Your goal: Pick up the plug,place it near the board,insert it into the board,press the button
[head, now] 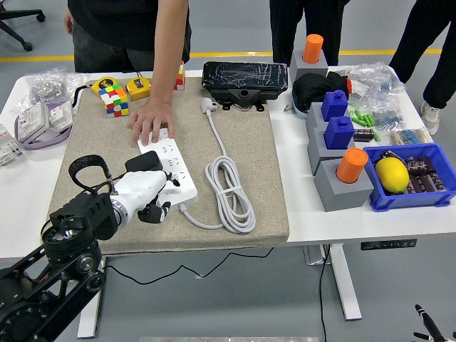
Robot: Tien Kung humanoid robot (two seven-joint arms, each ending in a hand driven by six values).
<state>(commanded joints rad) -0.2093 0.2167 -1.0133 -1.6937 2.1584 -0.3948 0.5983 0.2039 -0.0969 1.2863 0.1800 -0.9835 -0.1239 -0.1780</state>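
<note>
A white power strip (173, 165) lies aslant on the beige mat (92, 153). A person's hand (151, 119) rests flat on the strip's far end. My left hand (151, 194), white with black fingers, hangs over the strip's near left end with its fingers curled down and a black plug-in adapter held. Whether a fingertip touches the strip I cannot tell. The white plug (208, 106) lies loose on the mat at the back, in front of a black box. Its white cable (231, 191) runs down to a coil and on to the strip's near end.
A black box (244, 77) stands at the mat's far edge. Colour cubes (114, 98) and a yellow tape measure (138, 88) sit at the back left. Grey stands with blue and orange blocks (340, 167) and a blue bin (420, 196) with a lemon fill the right.
</note>
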